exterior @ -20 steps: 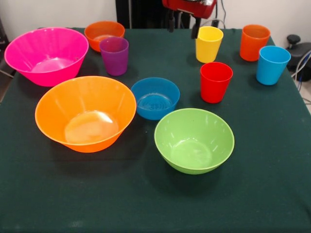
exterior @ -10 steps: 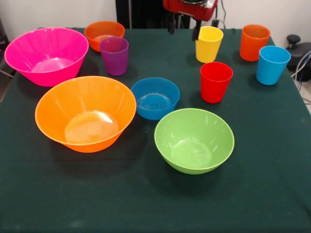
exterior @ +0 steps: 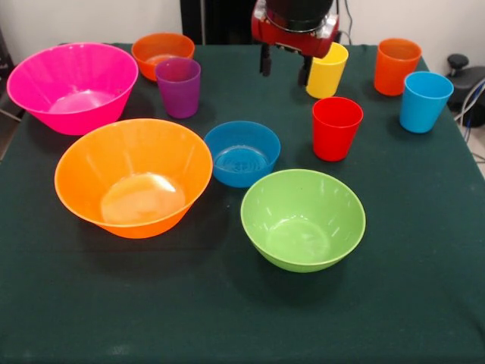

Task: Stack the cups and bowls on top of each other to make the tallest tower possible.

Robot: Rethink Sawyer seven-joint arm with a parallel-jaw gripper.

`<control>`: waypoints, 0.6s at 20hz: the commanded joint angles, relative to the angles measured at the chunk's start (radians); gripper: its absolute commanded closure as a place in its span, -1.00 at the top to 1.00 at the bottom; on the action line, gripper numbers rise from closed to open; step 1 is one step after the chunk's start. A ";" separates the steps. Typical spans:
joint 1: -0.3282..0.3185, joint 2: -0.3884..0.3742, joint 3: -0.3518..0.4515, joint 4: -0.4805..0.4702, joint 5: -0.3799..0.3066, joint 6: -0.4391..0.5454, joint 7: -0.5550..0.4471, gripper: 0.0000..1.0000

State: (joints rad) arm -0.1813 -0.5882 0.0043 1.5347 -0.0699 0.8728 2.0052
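Everything stands apart on the dark green cloth; nothing is stacked. The large pink bowl (exterior: 73, 86) is at the far left, the large orange bowl (exterior: 133, 176) in front of it, the small orange bowl (exterior: 161, 52) behind the purple cup (exterior: 179, 86). The small blue bowl (exterior: 242, 153) sits mid-table, the green bowl (exterior: 303, 218) nearer. The red cup (exterior: 336, 127), yellow cup (exterior: 326, 70), orange cup (exterior: 396, 66) and light blue cup (exterior: 425, 101) stand at the right. My gripper (exterior: 285, 67) hangs open above the far table, just left of the yellow cup, holding nothing.
The table's right edge runs close behind the light blue cup, with black gear (exterior: 466, 80) and cables beyond it. The cloth (exterior: 227, 318) reaches toward the near edge in front of the bowls.
The gripper has come down from the top edge into fuller view, beside the yellow cup. No cup or bowl has moved.
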 commanded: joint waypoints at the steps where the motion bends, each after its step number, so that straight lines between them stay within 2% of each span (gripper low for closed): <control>1: -0.017 0.084 0.095 -0.116 -0.025 0.114 -0.047 1.00; 6: -0.018 0.097 0.099 -0.156 -0.020 0.150 -0.049 1.00; 12: -0.017 0.090 0.100 -0.143 -0.017 0.152 -0.050 1.00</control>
State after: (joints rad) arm -0.1817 -0.5297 0.0104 1.4428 -0.0705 0.9428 2.0052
